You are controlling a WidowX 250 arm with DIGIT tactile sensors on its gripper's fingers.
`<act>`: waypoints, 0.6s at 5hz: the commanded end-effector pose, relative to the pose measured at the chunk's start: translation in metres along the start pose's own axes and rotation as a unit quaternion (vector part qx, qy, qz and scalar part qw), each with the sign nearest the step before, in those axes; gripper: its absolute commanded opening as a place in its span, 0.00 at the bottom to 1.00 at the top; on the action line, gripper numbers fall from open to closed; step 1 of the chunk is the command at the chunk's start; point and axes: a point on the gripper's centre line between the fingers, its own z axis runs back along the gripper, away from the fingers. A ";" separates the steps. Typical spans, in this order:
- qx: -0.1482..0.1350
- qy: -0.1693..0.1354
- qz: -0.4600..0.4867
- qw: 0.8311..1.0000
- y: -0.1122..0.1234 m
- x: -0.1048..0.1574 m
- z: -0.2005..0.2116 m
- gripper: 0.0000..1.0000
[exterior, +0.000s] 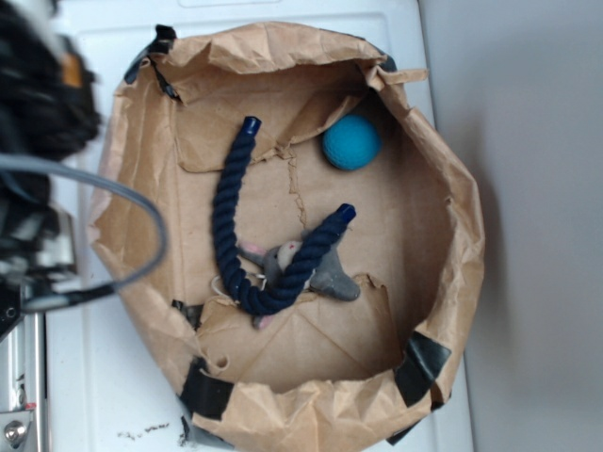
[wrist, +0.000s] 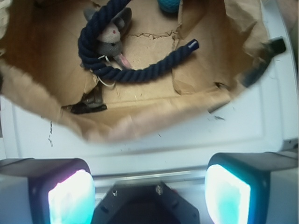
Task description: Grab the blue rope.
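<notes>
Wrist view: tool sits released, pads wide apart w/ nothing between them, hovering over a white table outside the paper bag. In the exterior view, the blue rope lies in a U on the bag floor, ends at approx 11 and 2 o'clock, bend at 6. A grey plush mouse lies under the bend. A teal ball rests at 1 o'clock, apart from the rope.
</notes>
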 end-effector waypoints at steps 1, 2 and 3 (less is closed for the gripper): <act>0.002 -0.033 -0.007 0.999 -0.007 0.044 0.001 1.00; 0.003 -0.033 -0.014 0.999 -0.010 0.056 -0.007 1.00; 0.015 -0.037 -0.008 0.999 -0.017 0.070 -0.016 1.00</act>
